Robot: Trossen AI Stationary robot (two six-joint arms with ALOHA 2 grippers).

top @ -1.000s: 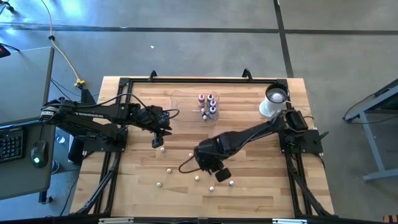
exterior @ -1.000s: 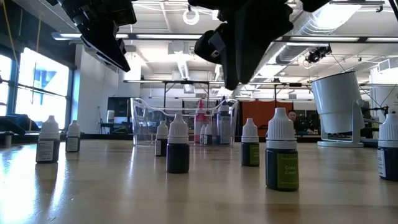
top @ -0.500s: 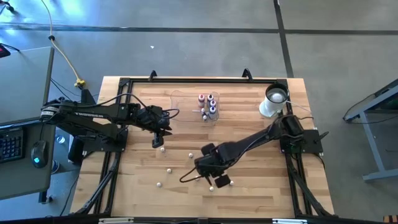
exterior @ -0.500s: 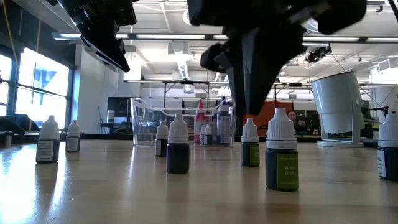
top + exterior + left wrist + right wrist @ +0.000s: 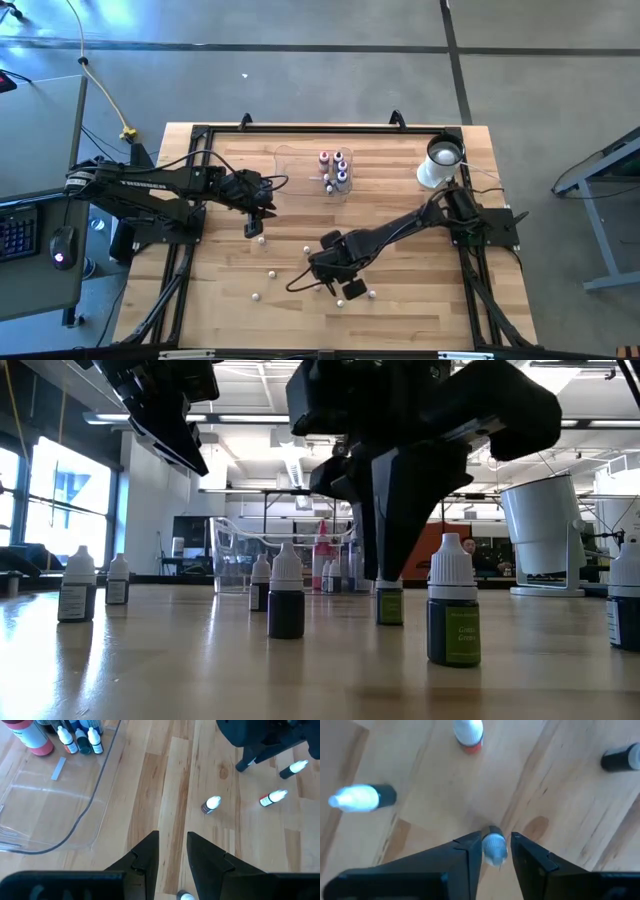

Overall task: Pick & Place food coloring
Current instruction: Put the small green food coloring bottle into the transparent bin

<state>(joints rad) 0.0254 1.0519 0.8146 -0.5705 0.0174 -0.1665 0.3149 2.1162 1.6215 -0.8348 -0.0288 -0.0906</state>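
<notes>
My right claw [image 5: 491, 851] straddles a food coloring bottle [image 5: 494, 847], fingers beside its cap; neighbouring label [image 5: 461, 639] reads "Green".

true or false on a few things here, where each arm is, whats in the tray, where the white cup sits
1. The right gripper has its fingers on either side of a small bottle's cap. True.
2. The clear tray holds no bottles. False: a cluster of bottles stands in it.
3. The left gripper is lifting a bottle off the table. False: nothing shows between its fingers in the left wrist view, and it hangs above the table near the tray.
4. The white cup stands near the table's far right corner. True.
5. All the loose bottles lie on their sides. False: in the low view they stand upright, such as the dark bottle.
</notes>
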